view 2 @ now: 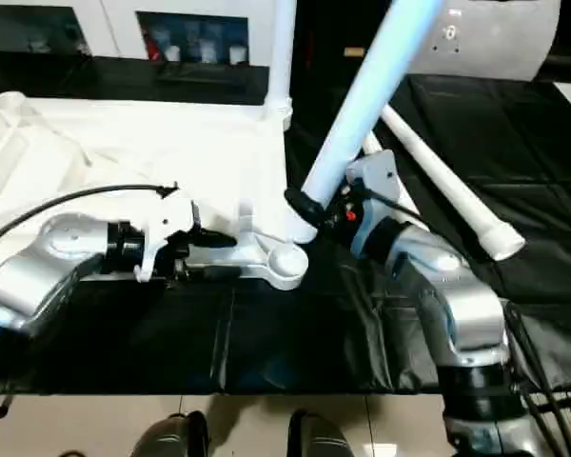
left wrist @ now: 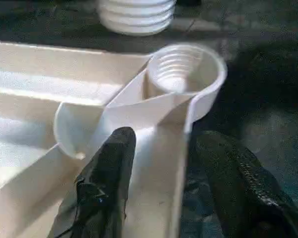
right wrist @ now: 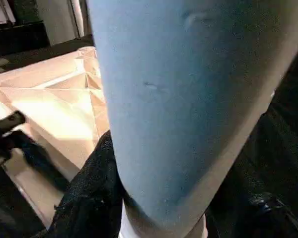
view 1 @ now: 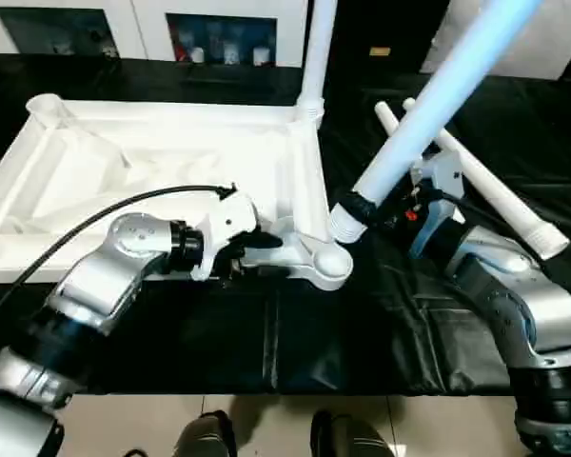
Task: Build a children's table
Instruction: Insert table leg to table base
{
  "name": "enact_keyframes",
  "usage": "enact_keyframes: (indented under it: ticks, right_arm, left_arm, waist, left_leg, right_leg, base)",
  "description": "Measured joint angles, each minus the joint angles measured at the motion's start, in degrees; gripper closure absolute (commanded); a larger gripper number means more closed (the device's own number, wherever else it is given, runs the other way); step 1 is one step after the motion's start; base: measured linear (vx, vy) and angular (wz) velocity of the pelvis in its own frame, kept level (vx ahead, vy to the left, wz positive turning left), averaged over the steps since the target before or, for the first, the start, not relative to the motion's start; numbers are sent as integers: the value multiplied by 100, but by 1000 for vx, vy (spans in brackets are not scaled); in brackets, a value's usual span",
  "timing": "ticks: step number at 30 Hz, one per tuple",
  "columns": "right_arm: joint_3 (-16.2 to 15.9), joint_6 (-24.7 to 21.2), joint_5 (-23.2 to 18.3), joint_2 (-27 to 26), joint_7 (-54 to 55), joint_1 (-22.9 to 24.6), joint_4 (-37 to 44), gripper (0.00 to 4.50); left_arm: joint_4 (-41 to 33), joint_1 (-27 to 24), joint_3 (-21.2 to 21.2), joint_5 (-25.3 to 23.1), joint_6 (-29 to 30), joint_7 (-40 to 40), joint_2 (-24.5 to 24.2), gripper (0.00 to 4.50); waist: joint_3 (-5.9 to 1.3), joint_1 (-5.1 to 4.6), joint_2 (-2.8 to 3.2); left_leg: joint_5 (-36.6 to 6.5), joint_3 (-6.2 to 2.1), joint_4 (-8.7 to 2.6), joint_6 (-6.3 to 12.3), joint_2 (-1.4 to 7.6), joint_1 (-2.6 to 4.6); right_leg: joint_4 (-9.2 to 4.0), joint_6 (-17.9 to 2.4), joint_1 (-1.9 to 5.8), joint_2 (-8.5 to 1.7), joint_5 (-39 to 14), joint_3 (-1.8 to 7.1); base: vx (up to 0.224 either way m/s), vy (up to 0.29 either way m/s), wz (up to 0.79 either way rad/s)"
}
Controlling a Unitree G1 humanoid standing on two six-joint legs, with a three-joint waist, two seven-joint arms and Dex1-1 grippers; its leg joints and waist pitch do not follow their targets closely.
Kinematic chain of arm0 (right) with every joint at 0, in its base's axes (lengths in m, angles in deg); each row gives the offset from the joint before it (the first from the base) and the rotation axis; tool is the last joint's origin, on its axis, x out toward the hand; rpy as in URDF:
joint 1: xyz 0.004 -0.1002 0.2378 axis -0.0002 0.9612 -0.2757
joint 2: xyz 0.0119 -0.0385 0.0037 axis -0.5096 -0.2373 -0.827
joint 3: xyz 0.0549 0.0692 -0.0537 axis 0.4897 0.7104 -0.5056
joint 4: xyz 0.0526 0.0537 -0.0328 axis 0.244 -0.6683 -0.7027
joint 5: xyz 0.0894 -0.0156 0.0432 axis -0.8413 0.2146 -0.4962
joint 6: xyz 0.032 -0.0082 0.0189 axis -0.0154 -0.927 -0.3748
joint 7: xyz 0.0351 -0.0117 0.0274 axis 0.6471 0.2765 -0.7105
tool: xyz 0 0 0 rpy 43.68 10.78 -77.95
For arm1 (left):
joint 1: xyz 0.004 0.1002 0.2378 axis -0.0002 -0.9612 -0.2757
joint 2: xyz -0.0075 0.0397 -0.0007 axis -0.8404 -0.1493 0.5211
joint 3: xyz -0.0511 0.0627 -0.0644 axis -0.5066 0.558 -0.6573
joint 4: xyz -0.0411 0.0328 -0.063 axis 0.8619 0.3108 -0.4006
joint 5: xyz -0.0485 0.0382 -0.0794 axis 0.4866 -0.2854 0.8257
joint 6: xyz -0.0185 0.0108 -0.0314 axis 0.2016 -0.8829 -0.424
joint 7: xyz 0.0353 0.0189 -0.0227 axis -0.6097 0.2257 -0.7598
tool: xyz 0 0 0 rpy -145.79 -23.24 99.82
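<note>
smooth tapered leg (view 1: 438, 105) tilted over ribbed corner socket (left wrist: 181, 74)
right gripper (view 1: 362, 211) pinches the tube; left gripper (left wrist: 161, 173) straddles the tabletop (view 1: 152, 162) rim.

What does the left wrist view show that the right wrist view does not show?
The left wrist view looks into the empty near corner socket, with the left gripper astride the top's rim, and the ribbed end of the leg beyond. The right wrist view looks close along that leg, which the right gripper clamps. Both share the top and the leg.
</note>
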Motion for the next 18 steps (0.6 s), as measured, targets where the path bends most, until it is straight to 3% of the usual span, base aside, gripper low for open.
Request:
enact_keyframes:
  ticks: [3,9,16,18]
  right_arm:
    - [16,-74,-129,-4,-23,71,91,262]
    - [8,-452,-161,250,-182,247,195,262]
    - [1,-486,-256,354,-380,277,199,262]
    - [-11,-539,-269,383,-443,277,206,262]
  left_arm:
    - [367,106,120,-167,-273,-129,48,284]
    - [607,147,158,-260,-382,-487,30,312]
    - [873,232,123,-346,-644,-652,36,380]
    - [906,220,55,-321,-648,-740,77,377]
  waist:
    - [2,6,5]
    - [11,13,22]
    - [15,10,34]
    - [15,12,33]
  left_leg:
    - [0,0,-1,0,0,0]
    - [0,1,-2,0,0,1]
    - [0,2,-2,0,0,2]
    - [0,2,-2,0,0,2]
  right_leg:
    - [-1,0,0,0,0,-2]
    - [-1,0,0,-1,0,-1]
    - [0,-2,0,-1,1,0]
    - [0,-2,0,-1,1,0]
  base:
    - [0,0,0]
    - [0,0,0]
    - [0,0,0]
    - [0,0,0]
